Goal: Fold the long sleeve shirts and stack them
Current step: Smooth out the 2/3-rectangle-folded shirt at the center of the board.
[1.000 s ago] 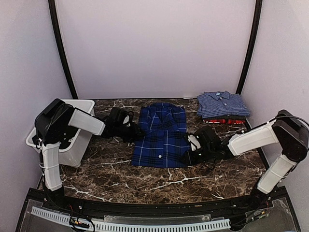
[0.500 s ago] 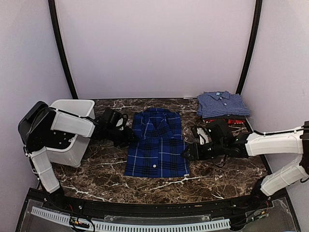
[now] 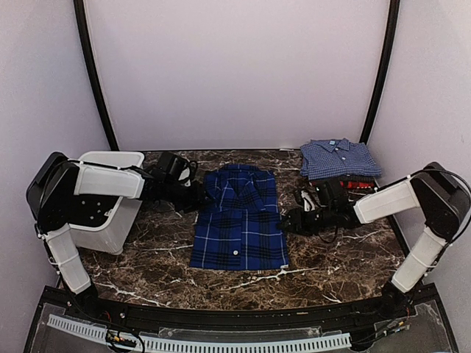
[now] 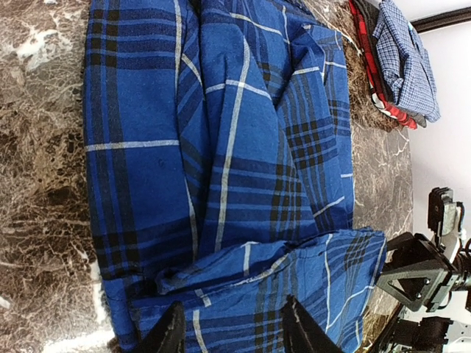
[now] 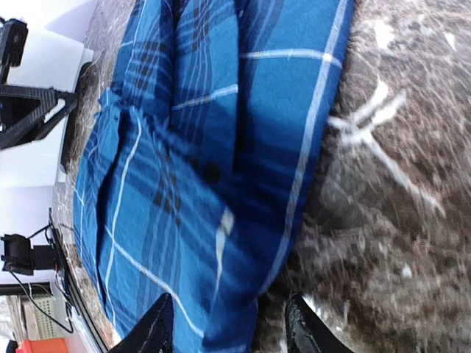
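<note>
The deep-blue plaid shirt (image 3: 239, 220) lies folded in the middle of the marble table, collar to the back. My left gripper (image 3: 200, 197) sits at its upper left edge, open; in the left wrist view the fingers (image 4: 168, 335) straddle a folded flap of the plaid shirt (image 4: 221, 147). My right gripper (image 3: 288, 220) is open at the shirt's right edge, and that plaid edge (image 5: 221, 169) runs between its jaws. At the back right a lighter blue fine-check shirt (image 3: 338, 158) lies folded on top of a red one (image 3: 347, 184).
A white bin (image 3: 110, 202) stands at the left edge, beside the left arm. The stack (image 4: 401, 59) sits close behind the right arm. Curved black poles and pale walls close in the back and sides.
The plaid shirt was drawn left and toward the near edge and now lies flatter. The right gripper opened, letting go of the right edge, and drew back. The left gripper rose a little.
</note>
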`<state>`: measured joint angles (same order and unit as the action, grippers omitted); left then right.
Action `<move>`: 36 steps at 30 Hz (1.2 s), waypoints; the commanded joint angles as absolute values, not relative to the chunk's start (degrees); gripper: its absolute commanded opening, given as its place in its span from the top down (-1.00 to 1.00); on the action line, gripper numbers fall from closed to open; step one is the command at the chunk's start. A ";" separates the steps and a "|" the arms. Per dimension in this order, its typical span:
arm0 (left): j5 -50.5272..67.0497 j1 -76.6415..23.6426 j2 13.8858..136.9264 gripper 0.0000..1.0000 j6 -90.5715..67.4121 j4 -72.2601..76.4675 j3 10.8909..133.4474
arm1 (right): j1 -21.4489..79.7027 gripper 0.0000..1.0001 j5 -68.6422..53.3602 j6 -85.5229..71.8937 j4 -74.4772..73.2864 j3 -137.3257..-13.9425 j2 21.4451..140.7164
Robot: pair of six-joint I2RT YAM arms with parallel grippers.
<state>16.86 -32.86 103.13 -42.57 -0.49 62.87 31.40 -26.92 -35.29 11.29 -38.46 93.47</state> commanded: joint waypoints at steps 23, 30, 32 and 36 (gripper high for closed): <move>22.50 -33.40 100.81 0.13 -39.82 -2.53 64.07 | 29.53 0.72 -22.27 -27.10 12.62 -53.92 107.32; 23.40 -34.33 101.58 0.14 -39.86 -2.43 63.93 | 30.40 0.60 -18.49 -25.80 9.50 -57.33 110.87; 23.57 -34.43 101.46 0.14 -39.75 -2.69 63.91 | 30.86 0.59 -16.62 -25.19 7.98 -58.20 111.42; 23.49 -34.45 100.30 0.13 -39.35 -3.38 63.53 | 31.02 0.52 -12.46 -24.69 4.46 -59.23 109.93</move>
